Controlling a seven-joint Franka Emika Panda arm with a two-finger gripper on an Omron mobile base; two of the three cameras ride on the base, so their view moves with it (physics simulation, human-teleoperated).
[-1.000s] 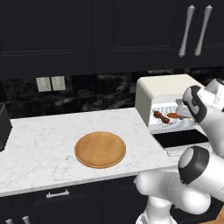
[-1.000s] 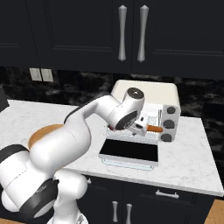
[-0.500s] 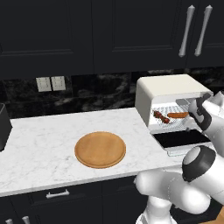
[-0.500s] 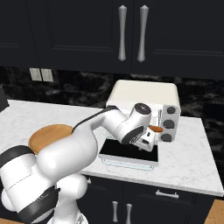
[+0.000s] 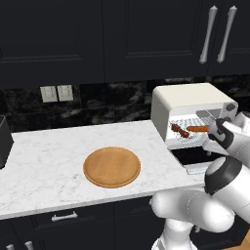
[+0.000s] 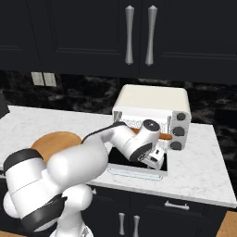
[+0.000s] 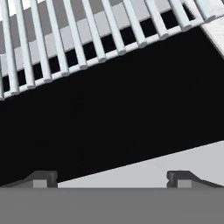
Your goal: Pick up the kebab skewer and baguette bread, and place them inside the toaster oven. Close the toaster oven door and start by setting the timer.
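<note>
Toaster oven (image 5: 188, 105): door (image 6: 136, 163) dropped flat, open.
Rack: kebab skewer (image 5: 179, 130) left, baguette bread (image 5: 197, 129) right.
Fingers (image 7: 43, 178): spread, empty, above door glass.
Wooden board (image 5: 112, 167): bare, on table (image 5: 44, 161).

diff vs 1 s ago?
The arm has drawn back and down from the toaster oven opening; the end effector, open and empty, now points at the lowered toaster oven door. The baguette bread now lies free on the rack. Unchanged: the kebab skewer on the rack, door open, wooden board on the counter.
</note>
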